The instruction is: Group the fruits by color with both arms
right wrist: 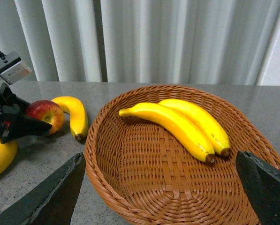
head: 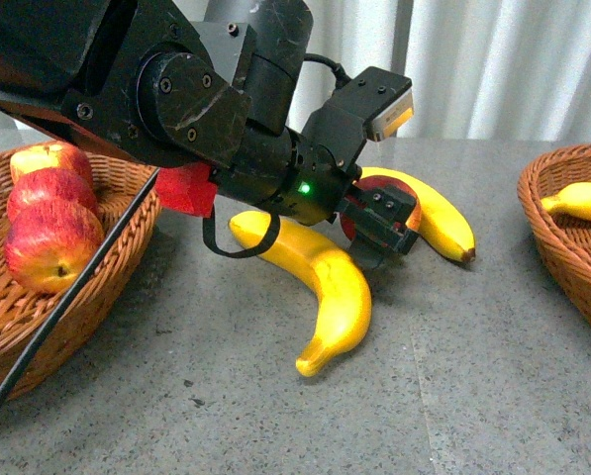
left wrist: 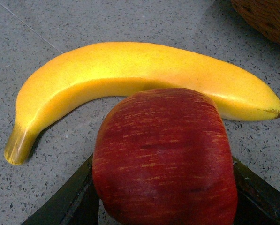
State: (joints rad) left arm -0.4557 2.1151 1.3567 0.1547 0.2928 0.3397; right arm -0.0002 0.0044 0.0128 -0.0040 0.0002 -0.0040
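The pale faceplate of the small black wrist camera point(head: 384, 104) was too small to read for any lettering. The left gripper point(head: 379, 226), at the end of a bulky black arm with a red section point(head: 186, 188) and a lit green light point(head: 303, 188), had its two black fingers point(left wrist: 64, 206) closed partway around a glossy red, yellow-streaked apple point(left wrist: 163, 154), one finger against each side. That apple was at the middle of the grey speckled tabletop point(head: 473, 376); it rested on the surface. Just beyond it, on the far side, lay a curved yellow banana point(left wrist: 130, 75), its dark tip pointing right, seemingly touching the apple. A second, larger yellow banana point(head: 325, 287) lay just on the near side of the gripper, its stem end toward the near edge. In the brown woven wicker basket on the left point(head: 18, 336), three more red apples point(head: 52, 213) were piled together. The right gripper point(right wrist: 158, 192) was wide open, facing the brown woven wicker basket on the right point(right wrist: 102, 187), its fingers point(right wrist: 50, 197) far apart and holding nothing. Two yellow bananas point(right wrist: 177, 124) lay side by side in that basket's far half. White pleated curtains point(right wrist: 154, 37) hung along the far side.
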